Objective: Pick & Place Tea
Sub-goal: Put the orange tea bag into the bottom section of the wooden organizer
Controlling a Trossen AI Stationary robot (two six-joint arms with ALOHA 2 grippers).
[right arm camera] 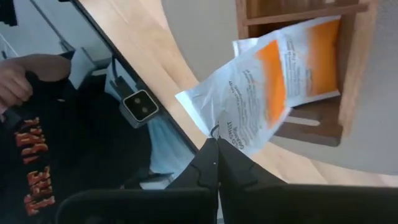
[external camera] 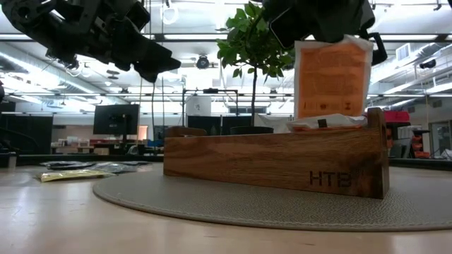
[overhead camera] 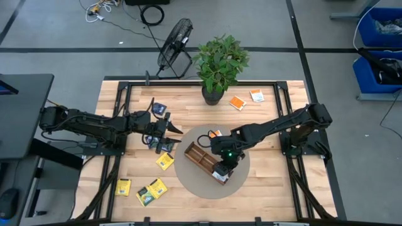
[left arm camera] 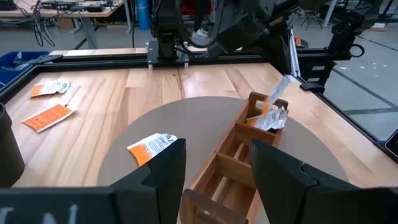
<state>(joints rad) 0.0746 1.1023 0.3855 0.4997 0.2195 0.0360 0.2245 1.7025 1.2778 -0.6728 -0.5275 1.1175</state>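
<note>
We hold an orange sachet [right arm camera: 273,93] pinched in the right gripper [right arm camera: 214,152] above the wooden tray [external camera: 282,162] end compartment; next we must lower and release (left gripper [left arm camera: 214,168] waits spread).

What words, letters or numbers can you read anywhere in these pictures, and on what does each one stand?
"HTB": on the end of the wooden tray, low view.
Print on the orange-and-white sachet pinched in the right gripper: too blurred to read.
Orange lettering on a person's dark shirt: partial, "THE" readable.
</note>
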